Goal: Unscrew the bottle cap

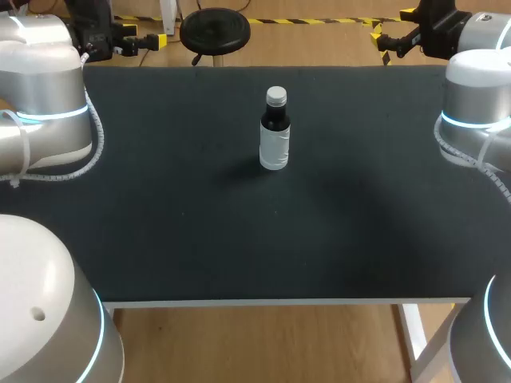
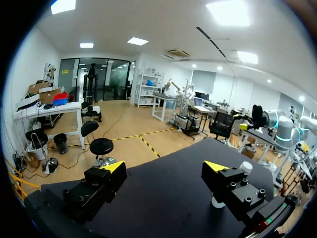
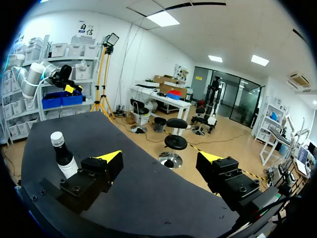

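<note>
Bottle (image 1: 275, 140) of clear material, small, dark inside at the shoulder and wrapped in a pale label, stands upright on the black matte counter (image 1: 160, 223), near its middle and a little toward the far edge. Its round white screw cap (image 1: 275, 96) sits on the neck. It stands free of both my hands.

My left hand (image 2: 164, 166) hangs by the counter's far left corner, its two black fingers with yellow tips spread wide and holding nothing. Seen from that wrist, the bottle is well ahead and partly hidden behind one finger — only the cap and a bit of the base show.

My right hand (image 3: 159, 157) hangs by the far right corner, likewise spread wide and holding nothing. From its wrist the bottle is in plain sight just beside one finger, cap on top.

My silver-grey left arm (image 1: 48, 112) and right arm (image 1: 479, 104) flank the counter at its two sides.
</note>
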Action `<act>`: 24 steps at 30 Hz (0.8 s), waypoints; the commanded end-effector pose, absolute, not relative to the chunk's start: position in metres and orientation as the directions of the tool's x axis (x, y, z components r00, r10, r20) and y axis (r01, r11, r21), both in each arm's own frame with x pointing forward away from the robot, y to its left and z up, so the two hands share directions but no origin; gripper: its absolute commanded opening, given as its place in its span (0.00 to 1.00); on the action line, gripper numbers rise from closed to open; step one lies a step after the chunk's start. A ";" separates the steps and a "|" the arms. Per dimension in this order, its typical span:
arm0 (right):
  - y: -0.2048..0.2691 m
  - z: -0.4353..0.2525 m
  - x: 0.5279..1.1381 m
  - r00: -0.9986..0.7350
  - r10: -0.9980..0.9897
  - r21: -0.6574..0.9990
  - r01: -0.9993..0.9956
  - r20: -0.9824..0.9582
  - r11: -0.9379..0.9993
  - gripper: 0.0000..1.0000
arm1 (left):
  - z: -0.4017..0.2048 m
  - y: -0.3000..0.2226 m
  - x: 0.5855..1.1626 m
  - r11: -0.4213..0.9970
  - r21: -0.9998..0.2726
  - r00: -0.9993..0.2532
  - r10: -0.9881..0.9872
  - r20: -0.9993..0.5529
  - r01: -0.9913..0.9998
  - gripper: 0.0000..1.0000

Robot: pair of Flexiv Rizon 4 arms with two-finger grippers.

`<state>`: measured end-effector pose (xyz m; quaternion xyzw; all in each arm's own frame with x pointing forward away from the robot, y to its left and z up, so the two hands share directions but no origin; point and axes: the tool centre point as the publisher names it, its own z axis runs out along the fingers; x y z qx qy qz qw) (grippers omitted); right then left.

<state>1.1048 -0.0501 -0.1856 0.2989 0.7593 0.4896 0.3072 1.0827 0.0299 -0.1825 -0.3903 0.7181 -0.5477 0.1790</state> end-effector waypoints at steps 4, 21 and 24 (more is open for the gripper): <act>-0.050 -0.185 1.104 -0.633 0.755 0.926 0.155 -0.174 0.343 1.00 | -0.183 0.030 1.083 0.095 -0.926 -0.632 -0.756 0.172 -0.366 1.00; -0.050 -0.185 1.104 -0.633 0.755 0.926 0.155 -0.174 0.343 1.00 | -0.183 0.030 1.083 0.095 -0.926 -0.632 -0.756 0.172 -0.366 1.00; -0.050 -0.185 1.104 -0.633 0.755 0.926 0.155 -0.174 0.343 1.00 | -0.183 0.024 1.083 0.100 -0.930 -0.644 -0.747 0.165 -0.353 1.00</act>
